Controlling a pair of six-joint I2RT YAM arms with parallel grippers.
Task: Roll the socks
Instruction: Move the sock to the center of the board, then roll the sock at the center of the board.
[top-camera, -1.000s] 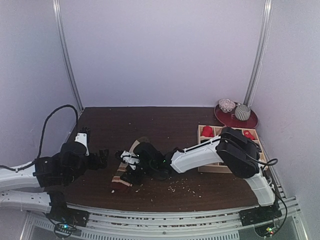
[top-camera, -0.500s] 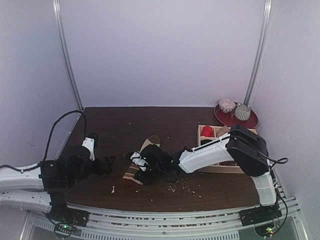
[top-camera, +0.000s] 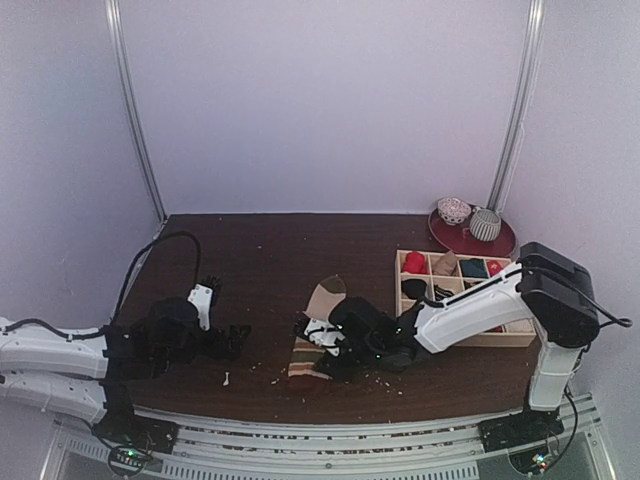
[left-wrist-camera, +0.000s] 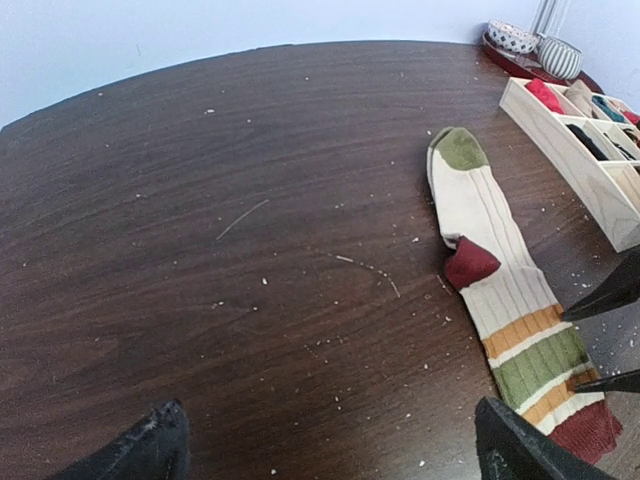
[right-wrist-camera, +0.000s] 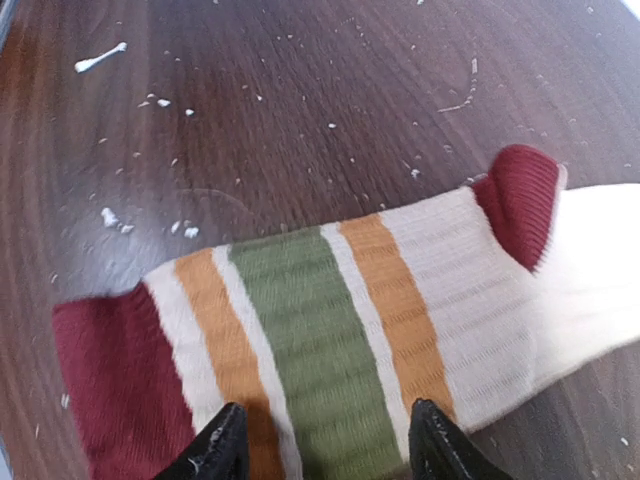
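One long cream sock (top-camera: 322, 298) lies flat on the dark table, with a dark red heel and cuff, an olive toe, and orange and green stripes. It also shows in the left wrist view (left-wrist-camera: 500, 260) and the right wrist view (right-wrist-camera: 400, 290). My right gripper (top-camera: 322, 348) (right-wrist-camera: 330, 445) is open, its fingertips straddling the striped part near the cuff, on or just above the fabric. My left gripper (top-camera: 238, 338) (left-wrist-camera: 330, 455) is open and empty over bare table, left of the sock. The black sock is rolled up in the wooden box.
A wooden compartment box (top-camera: 455, 335) (left-wrist-camera: 560, 150) with small red and teal bundles stands right of the sock. A red plate (top-camera: 500, 245) with a patterned bowl and a striped cup sits at the back right corner. Pale crumbs are scattered near the front edge.
My right gripper has moved to the right and the tan sock has moved with it. My left gripper has also moved right, towards the sock.
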